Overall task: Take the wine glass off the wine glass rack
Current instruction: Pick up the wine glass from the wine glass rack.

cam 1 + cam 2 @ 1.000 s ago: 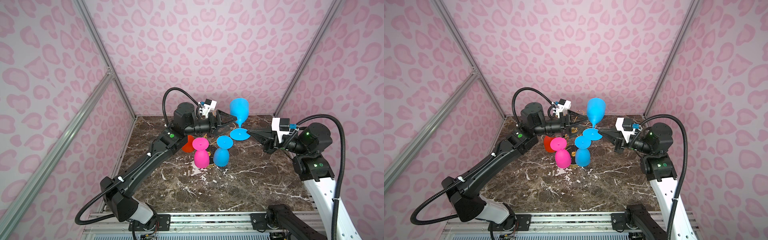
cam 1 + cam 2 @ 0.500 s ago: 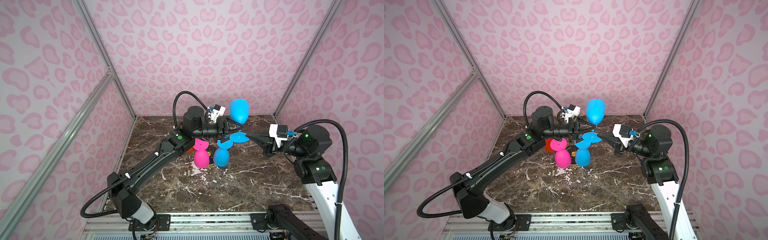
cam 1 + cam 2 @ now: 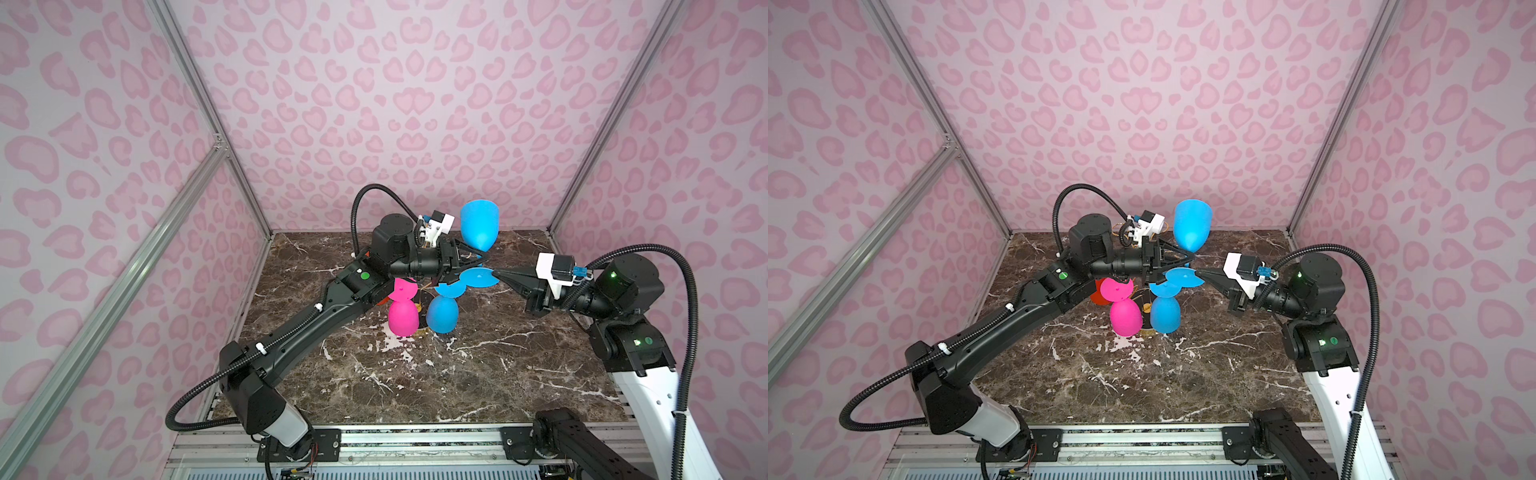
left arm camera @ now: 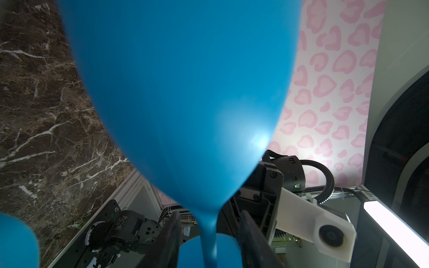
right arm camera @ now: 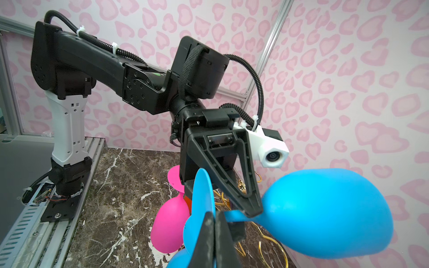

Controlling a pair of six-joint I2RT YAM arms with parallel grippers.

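Blue plastic-looking wine glass [image 3: 478,226]: upright in air just right of wine glass rack [image 5: 274,246], above far worktop [image 3: 457,374]. Probably light, stiff, smooth. Foot rim pinched in closed right tool [image 3: 495,273]; left tool [image 3: 481,258] parted, straddling stem, likely the best hold.

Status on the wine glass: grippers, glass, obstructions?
Right gripper shut on blue wine glass foot. Left gripper open, straddling its stem. Glass upright above rack. Hanging blue glass foot close beneath.

The black jointed left arm [image 3: 316,328] and right arm [image 3: 623,345] have white plastic base shells [image 3: 286,424], ribbed black cable hoses [image 3: 353,220] tied with white zip ties [image 3: 259,347], green lights [image 3: 365,275] and white boxy wrist cameras [image 3: 440,222]. The left pincer [image 3: 481,258] has black triangular frame fingers [image 5: 251,205].
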